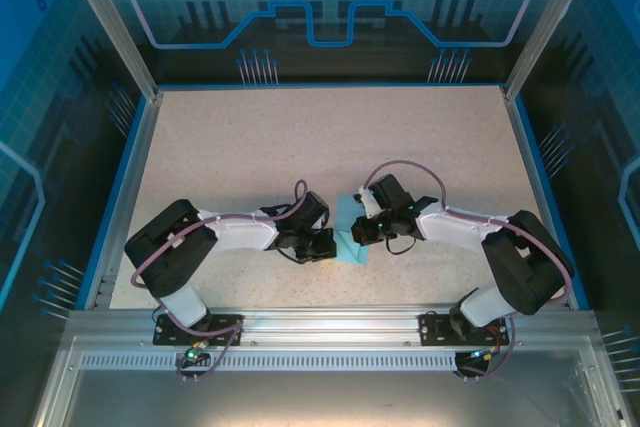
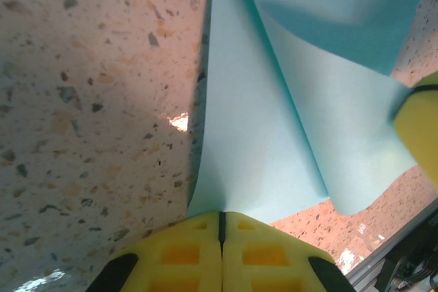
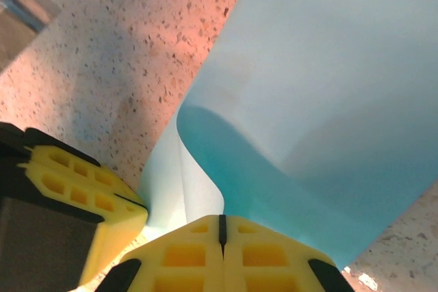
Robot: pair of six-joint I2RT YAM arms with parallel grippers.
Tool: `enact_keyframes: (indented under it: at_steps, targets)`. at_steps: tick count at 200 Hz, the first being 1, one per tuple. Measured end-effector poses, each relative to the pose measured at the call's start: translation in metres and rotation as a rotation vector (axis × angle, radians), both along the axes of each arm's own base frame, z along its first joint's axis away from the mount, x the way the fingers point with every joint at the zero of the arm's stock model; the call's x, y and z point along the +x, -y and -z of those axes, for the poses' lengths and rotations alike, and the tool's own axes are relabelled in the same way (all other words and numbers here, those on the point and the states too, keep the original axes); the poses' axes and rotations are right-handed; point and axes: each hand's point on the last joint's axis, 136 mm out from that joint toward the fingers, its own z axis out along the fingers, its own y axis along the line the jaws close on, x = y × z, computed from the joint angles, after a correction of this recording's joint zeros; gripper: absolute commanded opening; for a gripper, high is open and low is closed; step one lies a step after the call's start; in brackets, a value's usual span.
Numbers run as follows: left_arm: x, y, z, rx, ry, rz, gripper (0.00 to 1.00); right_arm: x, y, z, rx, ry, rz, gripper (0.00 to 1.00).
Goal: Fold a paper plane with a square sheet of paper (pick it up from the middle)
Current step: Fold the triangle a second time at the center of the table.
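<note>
Both black-and-white robot arms lie low over the speckled beige table [image 1: 300,147], with the elbows bent outwards and the forearms turned inwards, so the two wrists meet head to head in the middle of the table's width, closer to its near edge than to its far edge. Between them sits the light-blue square sheet of paper [image 1: 352,247], and in the top view only a small piece of it shows, because the wrists cover the rest. The left gripper [image 2: 220,213] has its yellow fingers pressed together with no gap, and they pinch an edge of the sheet [image 2: 260,148]; from there the paper rises away and one flap bends over in a soft curve. The right gripper [image 3: 220,218] is clenched in the same way on the sheet [image 3: 321,100], which curls up just in front of its fingertips and makes a darker fold. In each wrist view a yellow finger of the other gripper stands just beside the paper, at the frame's edge, cut off. The far parts of the sheet run out of both wrist pictures, so its full outline is hard to make out. From above, the fingertips themselves are hidden under the wrist bodies.
</note>
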Motion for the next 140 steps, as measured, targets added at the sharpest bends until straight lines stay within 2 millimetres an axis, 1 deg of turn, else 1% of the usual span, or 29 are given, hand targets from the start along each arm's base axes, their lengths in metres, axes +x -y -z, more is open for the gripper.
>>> enact_keyframes:
  at_steps: [36, 102, 122, 140]
  targets:
    - [0.000, 0.000, 0.000, 0.007, 0.005, 0.010, 0.08, -0.003, 0.003, 0.013, -0.040, -0.011, -0.054, 0.01]
    - [0.001, 0.000, 0.000, 0.016, 0.000, 0.013, 0.08, 0.011, 0.005, 0.003, -0.061, 0.046, -0.087, 0.02]
    - [0.001, 0.000, 0.000, 0.018, -0.001, 0.013, 0.08, 0.013, 0.008, 0.004, -0.071, 0.046, -0.090, 0.03]
    - [0.001, 0.000, 0.000, 0.019, 0.000, 0.013, 0.08, 0.013, 0.011, 0.008, -0.083, 0.037, -0.089, 0.03]
